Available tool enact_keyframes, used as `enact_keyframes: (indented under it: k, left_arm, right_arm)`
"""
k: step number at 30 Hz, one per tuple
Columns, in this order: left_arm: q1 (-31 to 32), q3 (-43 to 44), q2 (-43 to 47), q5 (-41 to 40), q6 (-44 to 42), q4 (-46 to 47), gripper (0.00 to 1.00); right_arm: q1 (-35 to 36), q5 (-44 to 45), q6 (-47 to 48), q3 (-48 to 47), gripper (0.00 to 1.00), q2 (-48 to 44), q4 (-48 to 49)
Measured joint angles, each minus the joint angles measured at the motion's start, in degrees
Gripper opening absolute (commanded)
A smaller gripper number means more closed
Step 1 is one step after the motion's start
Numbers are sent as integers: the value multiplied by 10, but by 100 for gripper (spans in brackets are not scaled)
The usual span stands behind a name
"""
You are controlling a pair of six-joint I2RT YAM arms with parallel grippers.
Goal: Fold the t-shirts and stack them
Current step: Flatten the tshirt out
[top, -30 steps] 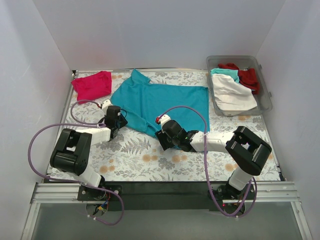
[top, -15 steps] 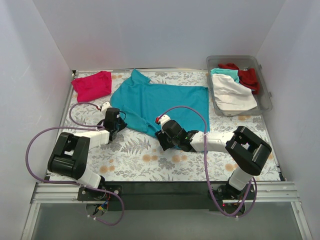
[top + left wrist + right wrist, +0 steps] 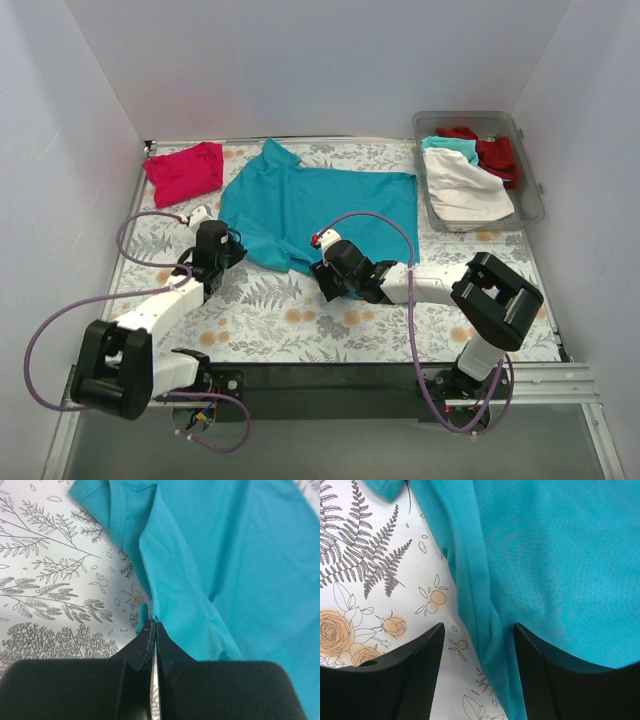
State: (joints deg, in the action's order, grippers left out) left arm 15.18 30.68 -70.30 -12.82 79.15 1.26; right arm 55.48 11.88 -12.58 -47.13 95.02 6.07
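Observation:
A teal t-shirt [image 3: 320,200] lies spread flat on the flower-patterned table [image 3: 300,320]. My left gripper [image 3: 233,250] is at its near-left edge. In the left wrist view the gripper [image 3: 154,624] is shut on a pinch of the teal shirt [image 3: 235,555] at its seam. My right gripper [image 3: 323,274] is at the shirt's near hem. In the right wrist view it [image 3: 479,642] is open, with a finger on each side of the rolled teal hem [image 3: 480,605]. A folded magenta-pink shirt [image 3: 185,170] lies at the far left.
A clear plastic bin [image 3: 478,115] stands at the far right and holds a white shirt [image 3: 465,190], a red shirt [image 3: 497,152] and a teal shirt [image 3: 447,145]. White walls close in the table on three sides. Purple cables loop beside both arms.
My left arm has drawn back and its elbow has dropped toward the near edge. Its gripper has risen slightly, still on the shirt's edge. The right arm has not moved.

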Motion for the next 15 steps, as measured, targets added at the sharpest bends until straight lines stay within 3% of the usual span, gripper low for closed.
enact_keyframes:
  k: [15]
  left_arm:
    - [18, -65, 319, 34, 74, -200, 0]
  right_arm:
    - [2, -13, 1, 23, 52, -64, -3]
